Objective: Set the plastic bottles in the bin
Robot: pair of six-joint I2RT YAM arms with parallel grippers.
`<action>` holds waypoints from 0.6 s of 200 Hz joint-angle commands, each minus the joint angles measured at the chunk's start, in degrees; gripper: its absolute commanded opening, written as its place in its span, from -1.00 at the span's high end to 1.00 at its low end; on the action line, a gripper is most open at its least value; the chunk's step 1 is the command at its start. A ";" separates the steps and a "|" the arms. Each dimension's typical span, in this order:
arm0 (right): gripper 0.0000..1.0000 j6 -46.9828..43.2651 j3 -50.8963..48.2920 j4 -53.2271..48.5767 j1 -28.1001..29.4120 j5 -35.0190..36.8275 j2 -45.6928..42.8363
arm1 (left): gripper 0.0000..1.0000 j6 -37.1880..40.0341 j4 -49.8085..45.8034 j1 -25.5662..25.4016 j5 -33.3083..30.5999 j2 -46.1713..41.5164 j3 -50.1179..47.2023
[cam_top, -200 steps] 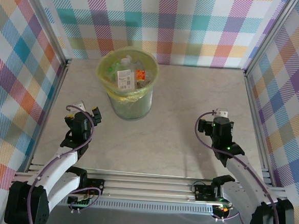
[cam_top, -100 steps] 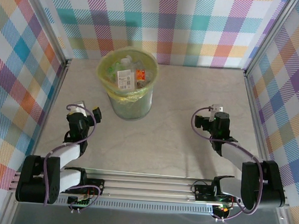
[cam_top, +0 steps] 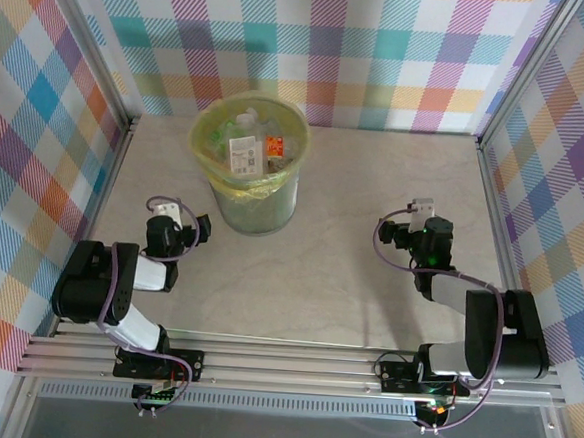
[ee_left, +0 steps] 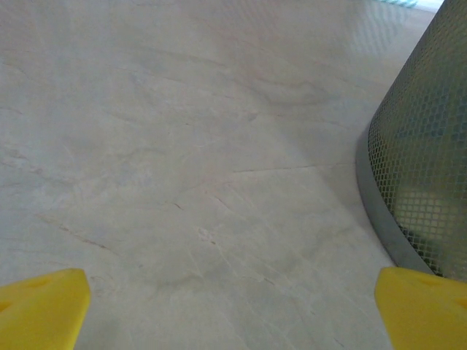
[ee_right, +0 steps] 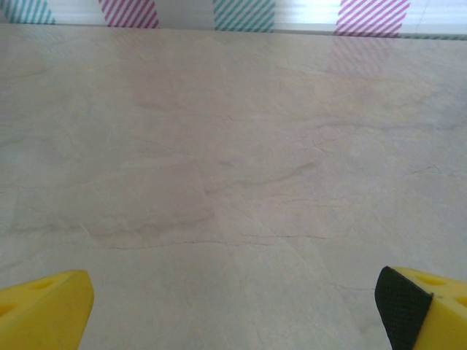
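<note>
Left tool, right tool: my yellow pads spread apart, empty, low over the pale veined worktop. Crumpled clear plastic bottles heaped inside the round, yellow-bagged, mesh-patterned bin beside left tool.

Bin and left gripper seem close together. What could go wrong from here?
1. The left gripper, open and low over the table, has the bin just to its right; a sideways swing could push or tip the tall bin.
2. The bottles seem to lie high in the bin, near its rim; a knock might spill some.
</note>
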 commanded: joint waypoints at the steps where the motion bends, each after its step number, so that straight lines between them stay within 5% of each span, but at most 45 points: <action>1: -0.99 -1.80 -1.18 7.62 -0.98 -4.76 2.56 | -1.00 3.16 -3.92 -1.62 1.40 -0.03 5.28; 58: -0.99 0.51 -0.98 12.38 -5.24 -12.20 8.31 | -1.00 4.30 -5.21 -3.43 -1.51 0.27 6.10; 120: -0.99 3.92 1.34 8.78 -6.22 -7.00 8.93 | -1.00 5.03 -5.97 -3.86 -1.08 0.22 6.46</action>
